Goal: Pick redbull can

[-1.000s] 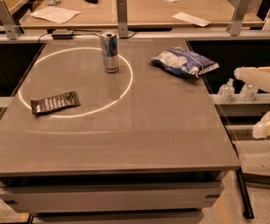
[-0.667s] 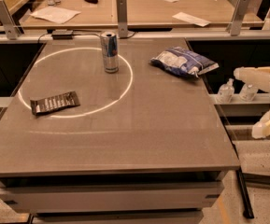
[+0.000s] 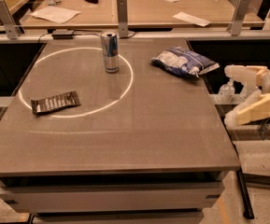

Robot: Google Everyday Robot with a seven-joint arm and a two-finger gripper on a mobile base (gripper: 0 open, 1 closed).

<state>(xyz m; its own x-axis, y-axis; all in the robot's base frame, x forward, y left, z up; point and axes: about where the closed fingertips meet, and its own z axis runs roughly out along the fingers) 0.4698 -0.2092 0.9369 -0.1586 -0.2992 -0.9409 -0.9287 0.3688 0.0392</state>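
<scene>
The gripper [image 3: 229, 96] hangs off the worktop's [image 3: 139, 134] right edge, about level with the middle of that edge and outside the surface. Its two pale fingers [image 3: 252, 110] are spread, with a clear gap between them and nothing held, and they point left toward the table.

The first thing inward from it is the blue-and-white snack bag [image 3: 183, 61], lying flat near the right edge toward the far right corner. Past that is the redbull can [image 3: 110, 52], upright close to the far edge and a little left of its midpoint. It sits just inside the far arc of a bright light ring [image 3: 78, 115] cast on the surface. So the can lies to the left of the gripper and farther back, well apart from it, with its long axis vertical.

To my eye, a straight run at the can passes just in front of the bag, so clipping it is the risk. A dark brown wrapper [image 3: 55, 102] lies flat by the left edge, well out of the way.
</scene>
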